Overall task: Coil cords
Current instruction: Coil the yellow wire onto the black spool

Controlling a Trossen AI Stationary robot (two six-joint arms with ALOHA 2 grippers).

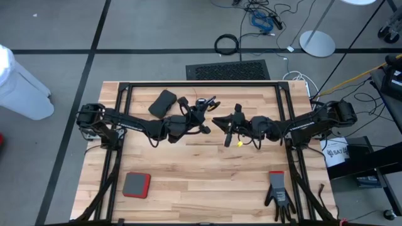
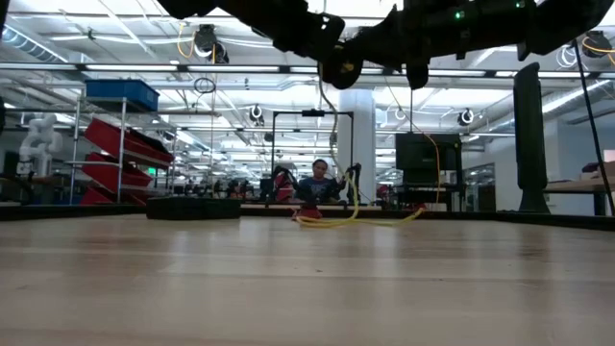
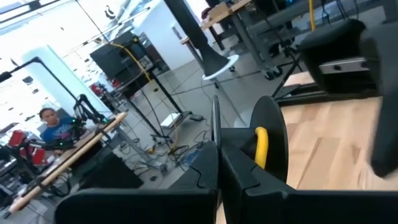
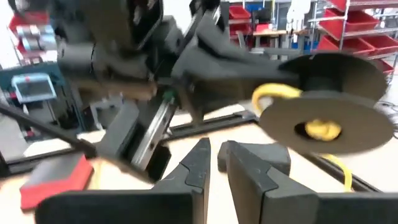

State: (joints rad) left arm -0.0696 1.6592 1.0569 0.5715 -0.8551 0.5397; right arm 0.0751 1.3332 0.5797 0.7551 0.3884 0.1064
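A small black reel (image 4: 323, 106) with yellow cord (image 4: 277, 93) wound on its core hangs above the table's middle, and my left gripper (image 3: 217, 165) is shut on it. In the high view the reel (image 1: 228, 135) is a dark sliver between the two arms, with a bit of yellow cord (image 1: 239, 143) beside it. More yellow cord (image 2: 351, 216) lies in loops on the table's far part. My right gripper (image 4: 214, 158) is level and close beside the reel, its fingers a little apart with nothing between them. My left gripper pinches one thin flange of the reel (image 3: 216, 127) between its two fingers, which lie level and reach in from the table's left. The other flange (image 3: 273, 134) and the yellow winding stand beside the fingers. The reel is lifted clear of the table.
A black pouch (image 1: 163, 102) lies at the far left of the table. A red and grey block (image 1: 136, 185) sits near the front left, and a black glove (image 1: 278, 191) near the front right. The black frame rails (image 1: 201, 83) border the table.
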